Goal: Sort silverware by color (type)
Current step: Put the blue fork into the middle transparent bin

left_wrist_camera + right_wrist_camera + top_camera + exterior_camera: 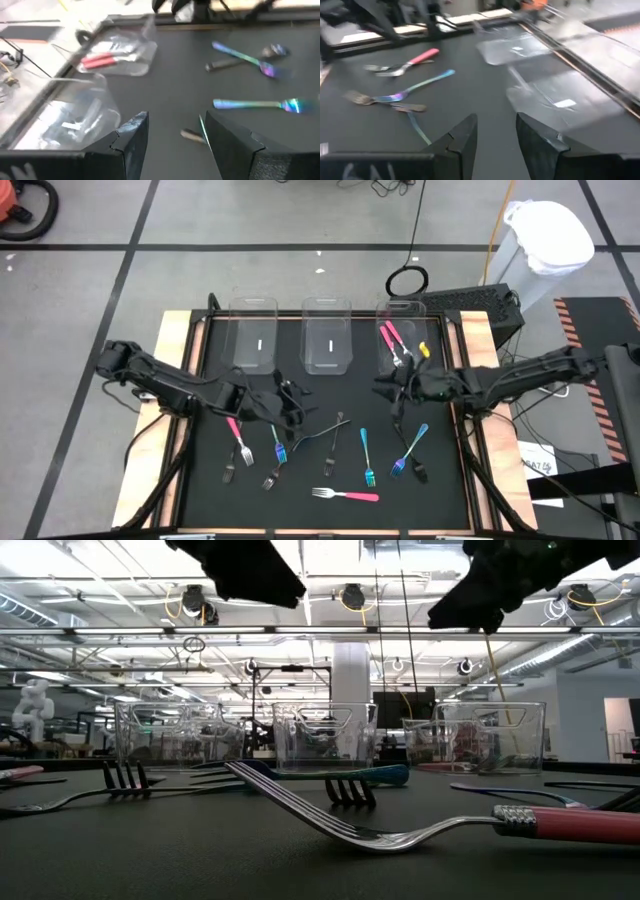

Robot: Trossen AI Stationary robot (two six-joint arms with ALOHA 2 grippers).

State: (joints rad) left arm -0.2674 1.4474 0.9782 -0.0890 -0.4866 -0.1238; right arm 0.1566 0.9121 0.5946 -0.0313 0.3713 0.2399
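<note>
While both arms hang above the dark bench (320,515), you have the left tool (290,408) over its middle-left, fingers apart with nothing between them, and the right tool (385,388) near the right-hand clear bin (400,310), its fingers also apart and empty. Two pink-handled forks (392,340) already lie in that right bin; the middle bin (326,330) and left bin (254,330) hold no forks that you can see. The rest of the silverware is scattered on the bench in front of the bins: a pink fork (346,495) nearest the front edge, a pink fork (238,438) by the left tool, blue-teal forks (366,454) around the middle and right, and dark grey forks (330,454) among them.
</note>
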